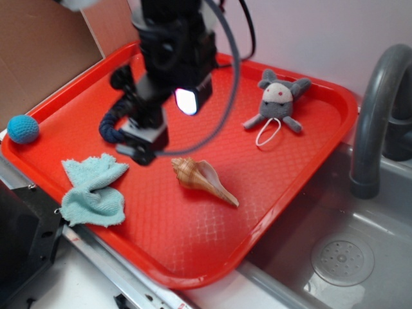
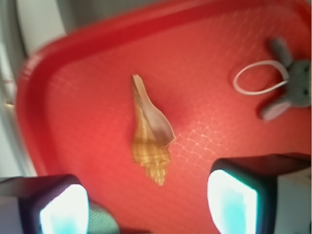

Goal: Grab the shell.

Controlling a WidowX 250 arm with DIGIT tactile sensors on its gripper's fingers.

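Observation:
The shell [image 1: 201, 179] lies on its side on the red tray [image 1: 193, 238], its pointed tail toward the tray's front right. In the wrist view the shell [image 2: 150, 134] sits ahead of the jaws, spire tip toward them. My gripper [image 1: 138, 147] hovers low over the tray, left of the shell and apart from it. Its jaws stand wide open, with the two fingertips [image 2: 63, 207] at the bottom corners of the wrist view and the edge of the cloth showing between them, beside the left one. My gripper [image 2: 146, 204] holds nothing.
A crumpled light-blue cloth [image 1: 93, 190] lies at the tray's front left, close to the gripper. A grey stuffed mouse [image 1: 279, 103] with a white loop sits at the back right. A blue ball [image 1: 23, 129] rests by the left rim. A sink and grey faucet [image 1: 376, 116] are to the right.

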